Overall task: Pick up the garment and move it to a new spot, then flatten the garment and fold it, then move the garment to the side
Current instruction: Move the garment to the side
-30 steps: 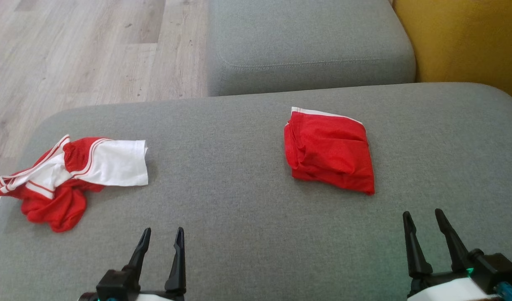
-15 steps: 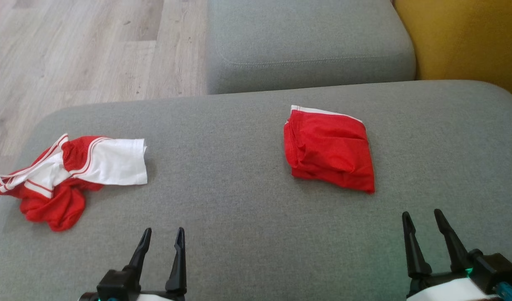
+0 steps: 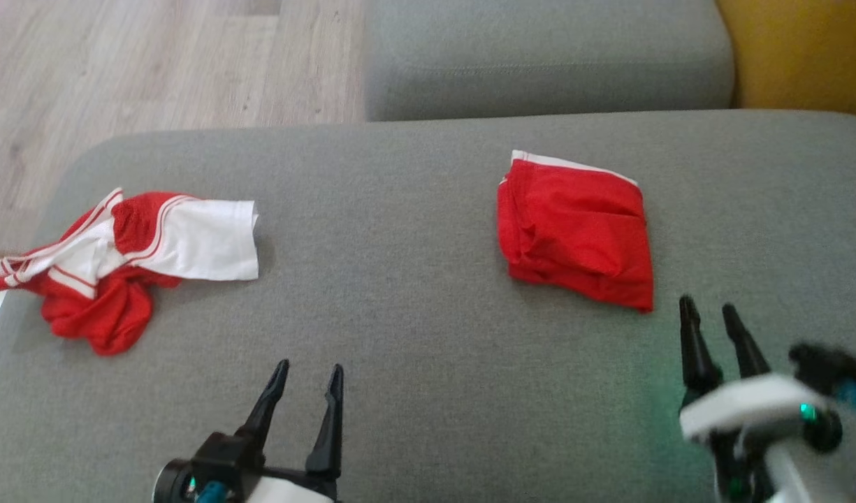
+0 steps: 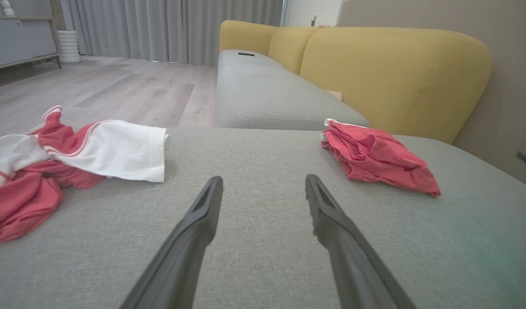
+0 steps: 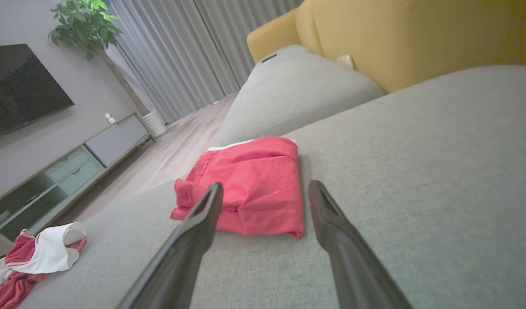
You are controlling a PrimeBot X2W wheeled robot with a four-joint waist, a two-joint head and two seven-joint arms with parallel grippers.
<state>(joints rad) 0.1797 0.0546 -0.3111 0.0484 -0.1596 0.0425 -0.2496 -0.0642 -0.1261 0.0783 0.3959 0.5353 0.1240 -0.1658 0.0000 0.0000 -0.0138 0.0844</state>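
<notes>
Just ahead of the right gripper, near its fingertips and slightly to its left, the folded red garment lies on the grey cushion. The fingers stand apart holding nothing and seem clear of the cloth, though that wrist is blurred. The left gripper is likewise spread and empty, with the crumpled red-and-white garment well off to its front left.

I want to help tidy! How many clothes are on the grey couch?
2: a crumpled red-and-white garment on the left edge of the couch, and a folded red garment toward the right.
</notes>
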